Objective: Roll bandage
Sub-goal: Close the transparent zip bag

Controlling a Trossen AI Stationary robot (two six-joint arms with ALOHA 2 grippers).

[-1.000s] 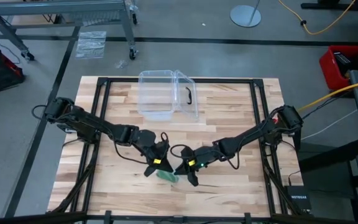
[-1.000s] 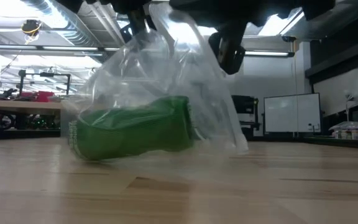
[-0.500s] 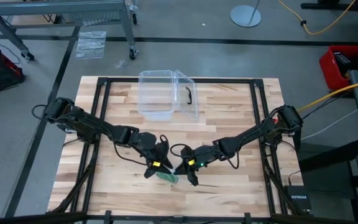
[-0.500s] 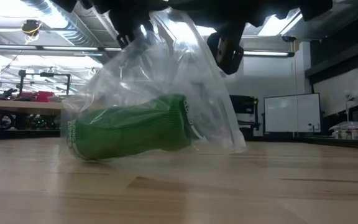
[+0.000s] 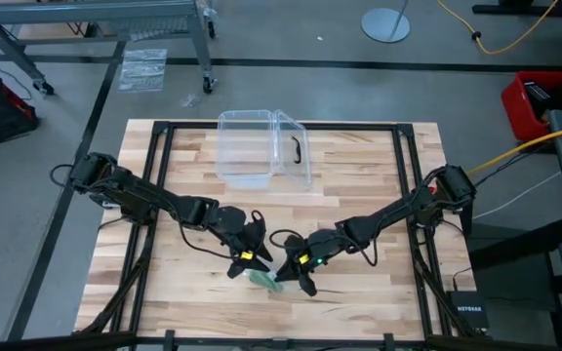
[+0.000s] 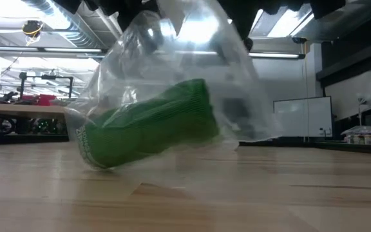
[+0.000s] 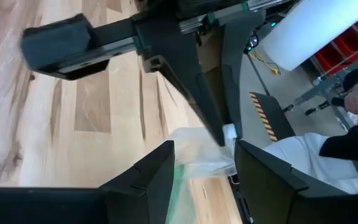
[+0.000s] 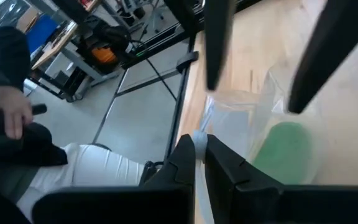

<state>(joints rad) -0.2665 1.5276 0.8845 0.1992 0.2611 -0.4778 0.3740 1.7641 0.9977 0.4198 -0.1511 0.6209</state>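
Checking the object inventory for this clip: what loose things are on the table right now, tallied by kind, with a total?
Green rolled bandage: 1, inside the wrapper
Clear plastic wrapper: 1, pinched by the right tool, lifted at one end
Clear plastic box with black handle: 1, at the far side of the table
Total: 3
The left tool is open beside the wrapper.

Clear plastic box with black handle near bench far edge, middle. Crinkly clear wrapper near front edge. Person's hand beyond bench.
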